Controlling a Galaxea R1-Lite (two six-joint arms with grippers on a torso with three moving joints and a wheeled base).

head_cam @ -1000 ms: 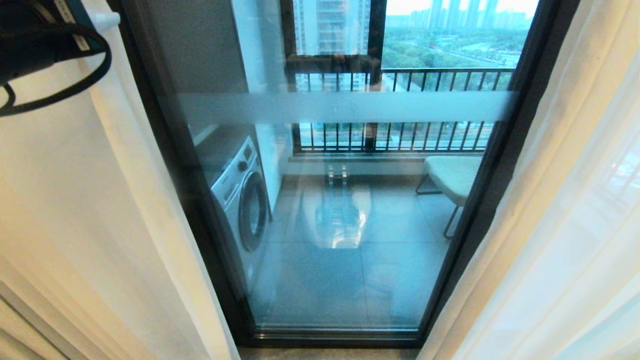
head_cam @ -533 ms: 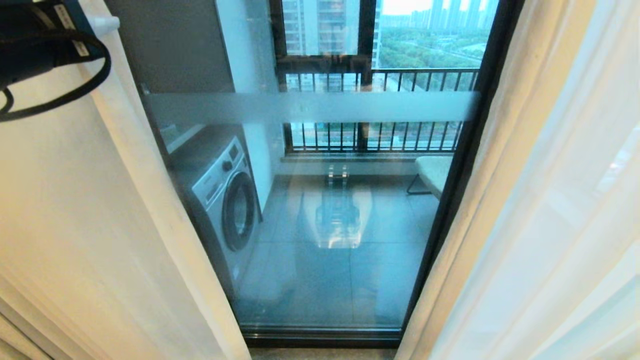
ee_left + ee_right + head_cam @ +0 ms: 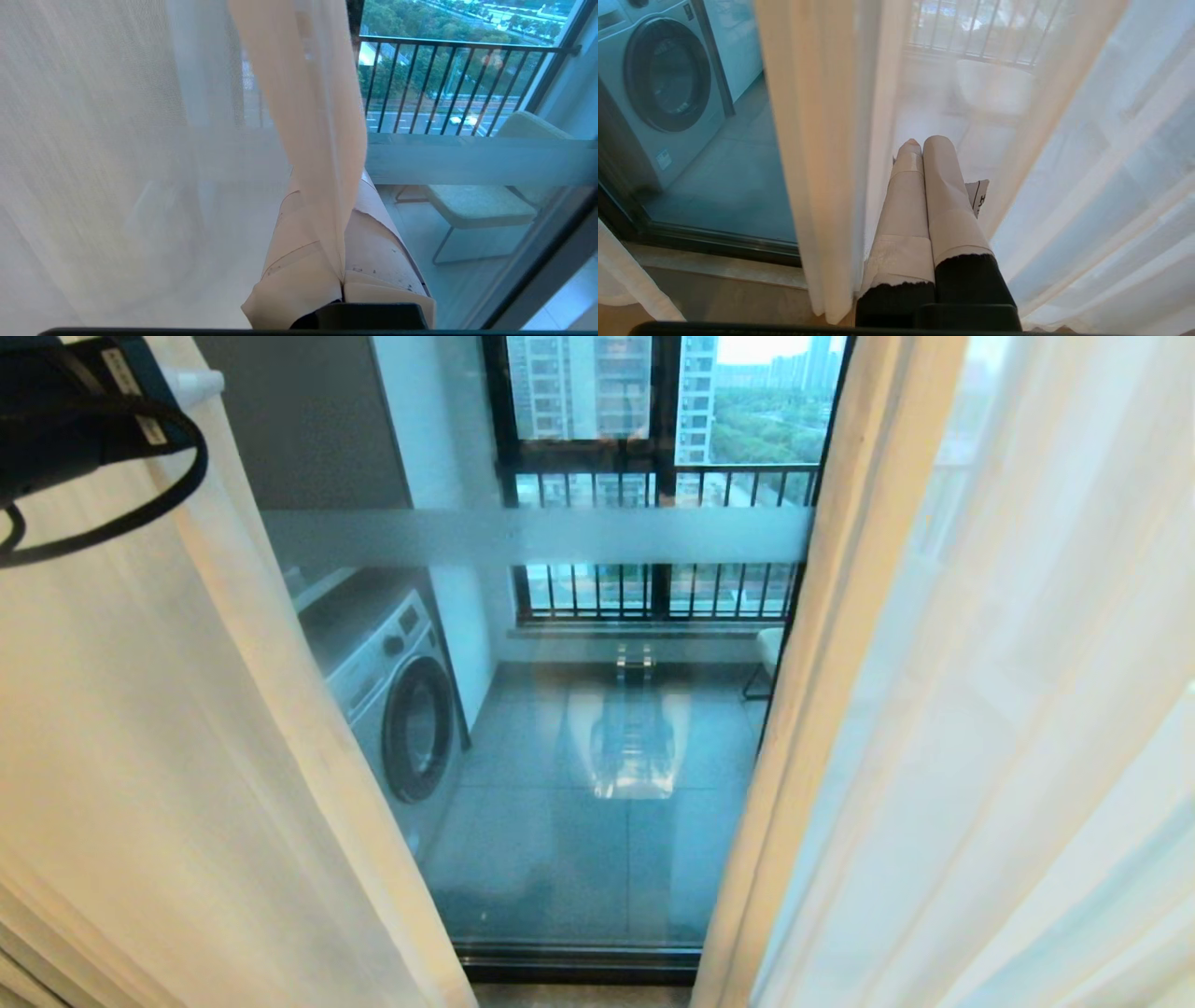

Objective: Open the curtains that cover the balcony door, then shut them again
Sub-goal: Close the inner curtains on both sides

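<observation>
Over the last second the gap of bare glass has narrowed: the right-hand sheer panel of the curtains (image 3: 980, 709) now hides the door's right frame and most of the balcony chair, so I judge the closing half of the task to be underway. The left hand (image 3: 343, 280) is clamped on the edge of a sheer, while the right hand (image 3: 924, 186) is pressed together on nothing. The balcony door (image 3: 579, 961) shows from 12 to 6 o'clock, washing machine (image 3: 397, 709) at 9.
</observation>
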